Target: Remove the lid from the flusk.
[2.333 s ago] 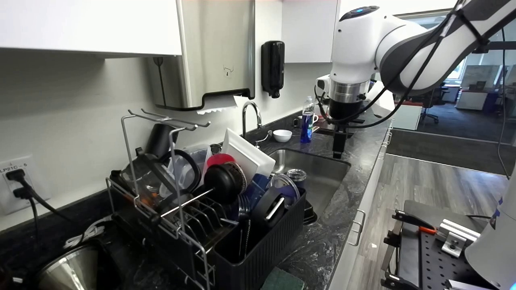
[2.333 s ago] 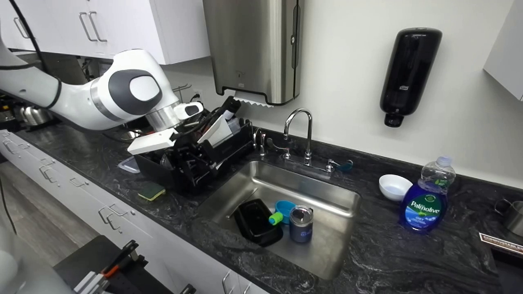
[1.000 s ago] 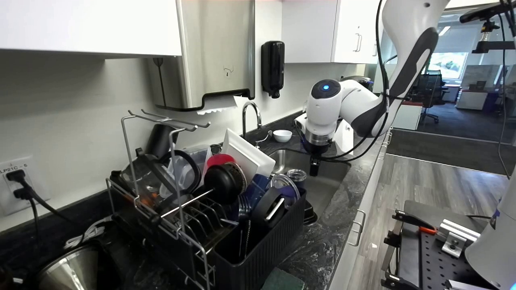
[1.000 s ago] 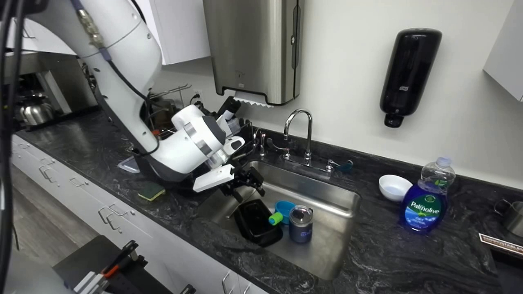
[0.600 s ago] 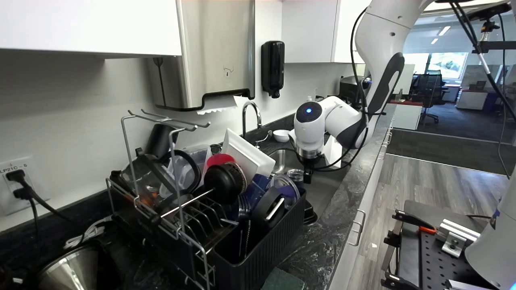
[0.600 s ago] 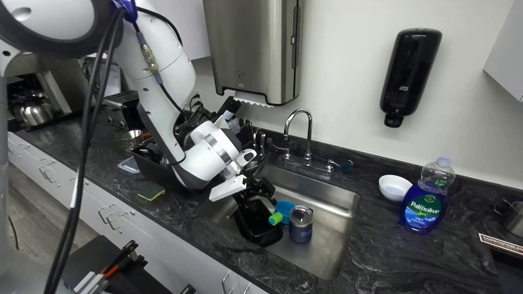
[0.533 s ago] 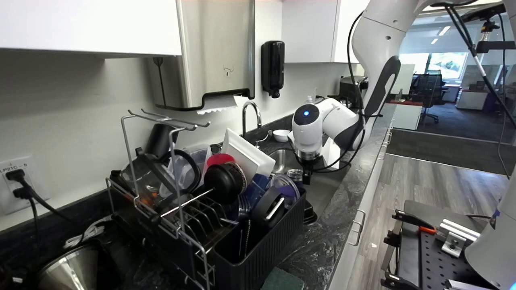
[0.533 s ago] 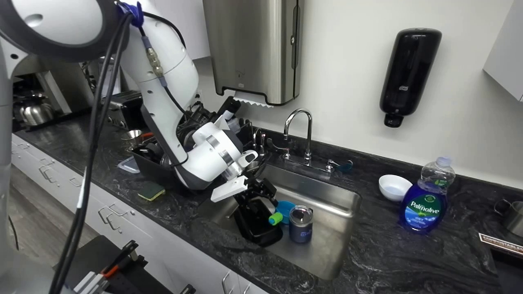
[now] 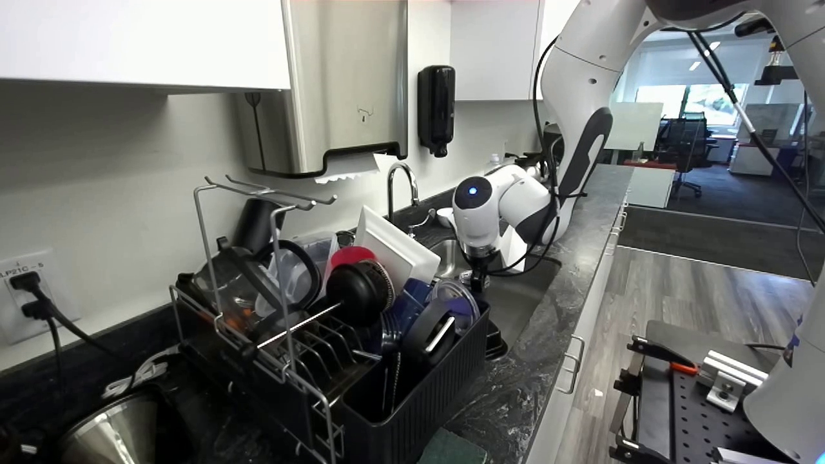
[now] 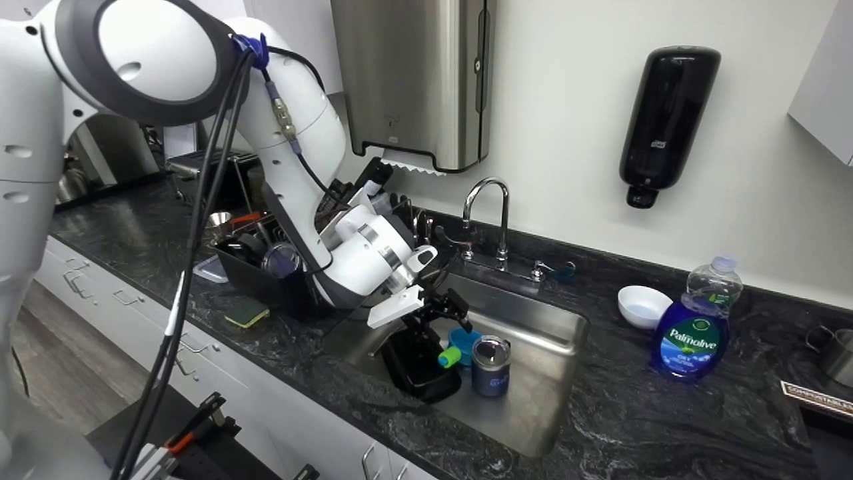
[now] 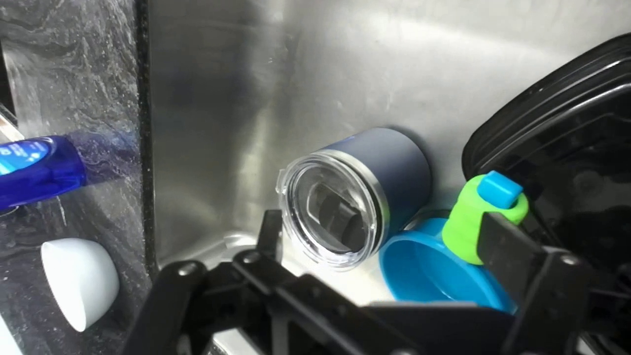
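Observation:
The flask (image 10: 490,381) is a dark blue tumbler standing in the steel sink (image 10: 533,417). It also shows in the wrist view (image 11: 402,167). A clear round lid (image 11: 328,209) sits on its top, also seen in an exterior view (image 10: 492,349). My gripper (image 11: 382,222) is open and empty, its two black fingers wide apart. In an exterior view the gripper (image 10: 445,323) hangs over the sink, beside the flask and higher than it. In an exterior view the gripper (image 9: 478,283) covers part of the lid, and the dish rack hides most of the flask.
A blue cup (image 11: 429,266) with a green and blue piece (image 11: 466,222) stands against the flask. A black tray (image 10: 426,383) lies beside them. The faucet (image 10: 504,207) rises behind the sink. A full dish rack (image 9: 425,399), white bowl (image 10: 643,307) and soap bottle (image 10: 693,340) stand around it.
The arm has swung from near the dish rack to over the sink. The gripper has come lower and closer to the flask. The flask and lid have not moved.

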`<state>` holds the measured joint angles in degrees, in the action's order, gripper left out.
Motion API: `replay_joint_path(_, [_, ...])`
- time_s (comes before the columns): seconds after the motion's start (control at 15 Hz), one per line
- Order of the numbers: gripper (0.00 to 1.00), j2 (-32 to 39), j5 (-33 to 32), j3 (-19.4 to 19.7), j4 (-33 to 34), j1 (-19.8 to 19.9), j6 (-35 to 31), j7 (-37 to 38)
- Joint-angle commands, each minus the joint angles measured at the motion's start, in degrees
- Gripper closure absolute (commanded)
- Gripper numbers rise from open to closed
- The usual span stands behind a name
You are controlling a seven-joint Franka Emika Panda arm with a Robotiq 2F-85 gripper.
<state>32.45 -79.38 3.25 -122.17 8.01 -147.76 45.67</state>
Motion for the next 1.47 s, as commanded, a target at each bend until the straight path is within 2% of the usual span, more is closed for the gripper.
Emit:
replay_joint_path(0.0, [0.0,2.4,-1.3,2.0,3.4,-1.2,0.2,1.0])
replay_joint_path(0.6, [0.0,7.4,-0.9,3.3,9.6,-0.5,-1.3,-1.2])
replay_joint_path(1.4, [0.0,12.1,-0.1,3.0,13.4,-0.8,-1.6,-5.2])
